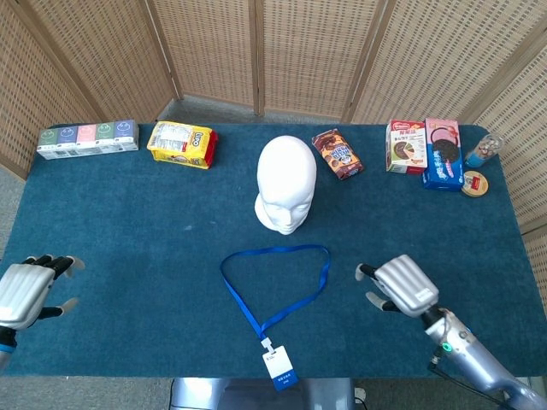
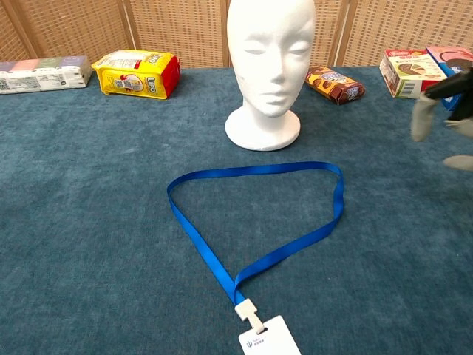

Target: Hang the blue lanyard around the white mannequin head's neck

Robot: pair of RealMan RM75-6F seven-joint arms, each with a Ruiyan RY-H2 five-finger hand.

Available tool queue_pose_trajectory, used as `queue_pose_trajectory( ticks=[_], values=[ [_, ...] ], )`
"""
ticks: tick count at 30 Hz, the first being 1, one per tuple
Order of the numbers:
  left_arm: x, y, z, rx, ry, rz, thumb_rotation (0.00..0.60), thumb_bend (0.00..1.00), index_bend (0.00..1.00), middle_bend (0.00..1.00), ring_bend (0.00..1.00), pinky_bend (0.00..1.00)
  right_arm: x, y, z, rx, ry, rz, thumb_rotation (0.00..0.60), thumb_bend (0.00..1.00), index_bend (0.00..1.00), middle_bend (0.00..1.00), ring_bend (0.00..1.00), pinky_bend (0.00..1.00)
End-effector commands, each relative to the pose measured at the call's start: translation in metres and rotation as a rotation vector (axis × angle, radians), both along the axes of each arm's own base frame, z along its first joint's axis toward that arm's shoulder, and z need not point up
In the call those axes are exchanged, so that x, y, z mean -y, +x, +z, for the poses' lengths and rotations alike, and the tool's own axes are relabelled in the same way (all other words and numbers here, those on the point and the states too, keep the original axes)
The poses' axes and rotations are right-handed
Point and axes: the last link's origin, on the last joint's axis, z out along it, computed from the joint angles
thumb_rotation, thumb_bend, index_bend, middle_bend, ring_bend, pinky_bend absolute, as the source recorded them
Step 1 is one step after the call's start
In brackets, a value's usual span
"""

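Note:
The white mannequin head (image 1: pixel 285 182) stands upright at the table's middle, facing me, also in the chest view (image 2: pixel 269 66). In front of it the blue lanyard (image 1: pixel 275 278) lies flat in an open loop (image 2: pixel 255 211), its white badge (image 1: pixel 280 369) at the near edge (image 2: pixel 269 340). My right hand (image 1: pixel 402 286) hovers right of the loop, fingers spread, holding nothing; the chest view shows only its fingertips (image 2: pixel 424 118) at the right edge. My left hand (image 1: pixel 30 288) sits at the far left, fingers apart and empty, well away from the lanyard.
Along the back stand a row of small cartons (image 1: pixel 87 139), a yellow snack pack (image 1: pixel 181 144), a brown cookie packet (image 1: pixel 337 154), a snack box (image 1: pixel 425 147), a blue box (image 1: pixel 443 177), and a small jar (image 1: pixel 483 152). Wicker screens close the back.

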Motion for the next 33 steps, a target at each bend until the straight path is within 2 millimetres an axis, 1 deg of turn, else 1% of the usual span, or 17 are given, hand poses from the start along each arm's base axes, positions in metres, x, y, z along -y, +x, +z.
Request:
queue_pose_trajectory(
  ticks=[1,2,6,8,10,12,27,33],
  values=[
    [-0.004,0.002,0.000,-0.005,-0.002,-0.001,0.595,0.18,0.35,0.48,0.42,0.43,0.013,0.016,-0.016,-0.013,0.034,0.030,0.600,0.33,0.42,0.89,1.00,1.00],
    [-0.005,0.002,0.000,-0.008,-0.004,-0.002,0.597,0.18,0.35,0.48,0.42,0.43,0.015,0.019,-0.019,-0.014,0.048,0.031,0.597,0.33,0.42,0.90,1.00,1.00],
    [-0.010,0.005,-0.003,-0.016,-0.016,-0.006,0.595,0.18,0.35,0.48,0.42,0.43,0.024,0.025,-0.030,-0.036,0.078,0.046,0.543,0.32,0.42,0.91,1.00,1.00],
    [-0.013,0.006,-0.005,-0.020,-0.022,-0.011,0.596,0.18,0.35,0.48,0.42,0.43,0.029,0.027,-0.036,-0.046,0.087,0.055,0.541,0.33,0.42,0.92,1.00,1.00],
    [-0.021,0.011,-0.006,-0.033,-0.029,-0.031,0.597,0.18,0.35,0.48,0.42,0.43,0.034,0.032,-0.047,-0.061,0.102,0.078,0.544,0.34,0.43,0.92,1.00,1.00],
    [-0.024,0.014,-0.007,-0.041,-0.034,-0.045,0.598,0.18,0.35,0.48,0.42,0.43,0.037,0.033,-0.053,-0.068,0.108,0.086,0.546,0.34,0.43,0.93,1.00,1.00],
    [-0.031,0.026,-0.014,-0.060,-0.059,-0.084,0.597,0.18,0.35,0.48,0.43,0.43,0.051,0.032,-0.066,-0.112,0.095,0.124,0.551,0.34,0.43,0.97,1.00,1.00],
    [-0.033,0.029,-0.015,-0.070,-0.067,-0.091,0.596,0.18,0.35,0.48,0.43,0.43,0.063,0.030,-0.071,-0.168,0.072,0.147,0.550,0.34,0.43,0.98,1.00,1.00]
  ],
)
